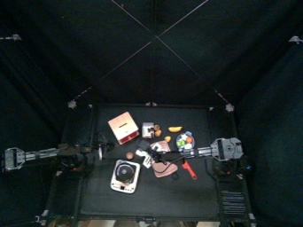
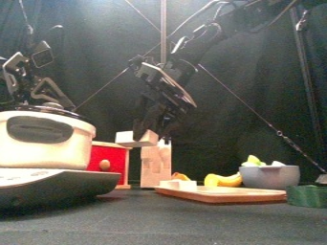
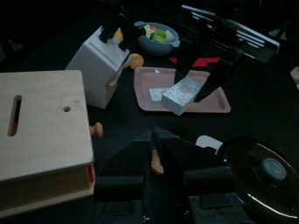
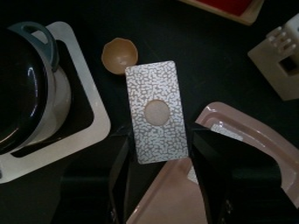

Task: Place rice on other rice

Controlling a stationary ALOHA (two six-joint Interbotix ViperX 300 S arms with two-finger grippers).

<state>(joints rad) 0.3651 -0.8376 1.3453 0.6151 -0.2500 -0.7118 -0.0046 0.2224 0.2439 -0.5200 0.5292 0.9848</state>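
Note:
My right gripper (image 4: pixel 163 147) is shut on a white speckled rice packet (image 4: pixel 155 112) and holds it above the dark table. The packet hangs between the rice cooker (image 4: pixel 35 79) and the pink cutting board (image 4: pixel 251 140). The left wrist view shows the same packet (image 3: pixel 183 93) hanging from the right gripper (image 3: pixel 198 70) in front of the board (image 3: pixel 216 103). In the top view the right gripper (image 1: pixel 157 161) is at the table's middle. A small white piece (image 3: pixel 208 142) lies on the pink board; I cannot tell what it is. My left gripper (image 3: pixel 173 156) rests shut at the left.
A wooden box with a red side (image 1: pixel 122 127) stands at the back left. A white knife block (image 3: pixel 100 57) and a bowl of greens (image 3: pixel 158 35) stand behind the board. A brown small round bowl stands near the cooker (image 1: pixel 126 176).

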